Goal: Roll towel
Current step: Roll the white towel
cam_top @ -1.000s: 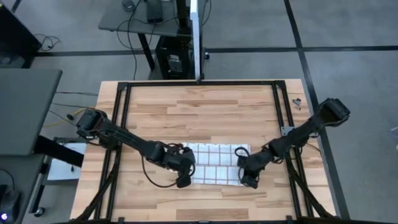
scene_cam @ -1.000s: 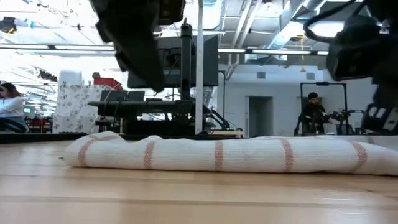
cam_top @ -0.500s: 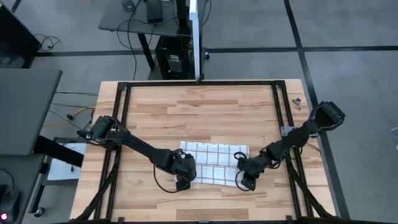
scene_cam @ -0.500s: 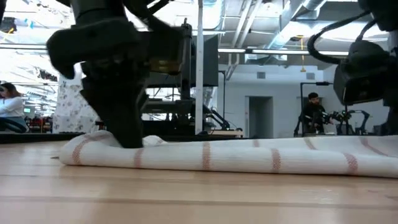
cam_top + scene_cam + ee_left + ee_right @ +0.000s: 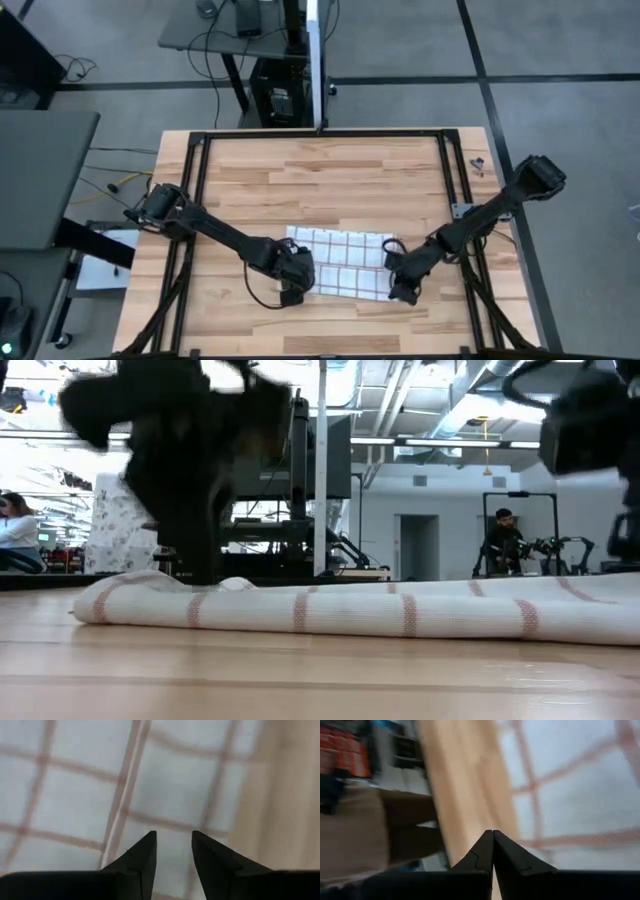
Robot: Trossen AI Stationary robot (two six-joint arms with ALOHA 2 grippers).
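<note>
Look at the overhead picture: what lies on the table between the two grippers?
In the high view, the towel fills the stretch between the left gripper and the right gripper; nothing else shows there.

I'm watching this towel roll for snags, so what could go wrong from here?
1. The left hand is slightly open over the towel, not clamped, so the cloth may slip.
2. The right hand is shut at the towel's edge, apparently holding nothing, so that end may lag and roll crooked.
</note>
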